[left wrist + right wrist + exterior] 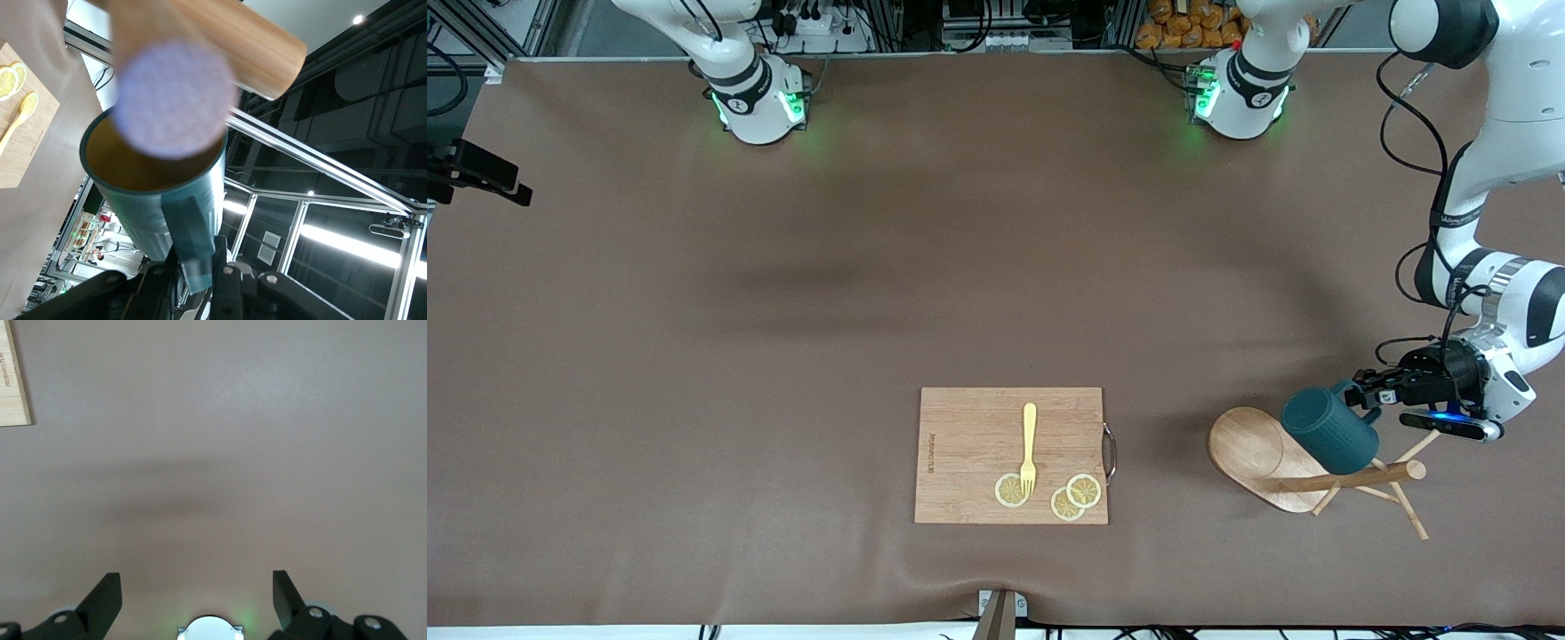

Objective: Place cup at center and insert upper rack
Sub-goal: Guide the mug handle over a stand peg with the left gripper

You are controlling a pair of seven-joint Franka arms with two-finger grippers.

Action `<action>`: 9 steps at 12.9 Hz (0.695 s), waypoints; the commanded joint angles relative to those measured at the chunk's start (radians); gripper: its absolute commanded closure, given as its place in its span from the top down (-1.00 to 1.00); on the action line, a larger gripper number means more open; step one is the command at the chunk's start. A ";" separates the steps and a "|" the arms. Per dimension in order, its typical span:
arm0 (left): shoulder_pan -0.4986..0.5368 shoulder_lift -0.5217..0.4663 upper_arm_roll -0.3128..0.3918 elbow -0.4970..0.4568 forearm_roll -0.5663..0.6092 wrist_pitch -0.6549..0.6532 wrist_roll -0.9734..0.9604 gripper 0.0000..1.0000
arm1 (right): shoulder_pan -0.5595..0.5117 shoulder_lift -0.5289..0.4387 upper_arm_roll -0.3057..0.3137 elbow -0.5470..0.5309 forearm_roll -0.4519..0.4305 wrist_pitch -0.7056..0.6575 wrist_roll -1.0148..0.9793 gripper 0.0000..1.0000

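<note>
The dark teal cup (pixel 1327 431) hangs in my left gripper (pixel 1360 396), which is shut on its loop handle (pixel 190 240). The cup is tilted and sits just above the upper rack, near the left arm's end of the table. The upper rack, a light wooden mug tree, stands upright with its disc base (pixel 1245 449) flat on the table and its pole (pixel 1352 480) and pegs above it. In the left wrist view a peg's round end (pixel 173 100) shows in front of the cup's yellowish-brown mouth (pixel 133 170). My right gripper (pixel 197 600) is open and empty over bare table.
A rectangular wooden cutting board (pixel 1011 455) lies near the front middle of the table. It carries a yellow fork (pixel 1029 444) and three lemon slices (pixel 1074 498). A corner of the board shows in the right wrist view (pixel 13 380). Brown cloth covers the table.
</note>
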 commanded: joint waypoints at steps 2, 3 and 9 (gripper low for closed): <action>0.024 0.027 -0.018 0.025 -0.023 -0.026 0.022 -1.00 | 0.004 0.006 0.003 0.020 -0.003 -0.012 0.019 1.00; 0.027 0.042 -0.018 0.036 -0.023 -0.027 0.035 -1.00 | 0.004 0.006 0.003 0.020 -0.003 -0.012 0.018 1.00; 0.041 0.090 -0.019 0.071 -0.051 -0.060 0.067 -1.00 | 0.004 0.006 0.003 0.020 -0.003 -0.012 0.019 1.00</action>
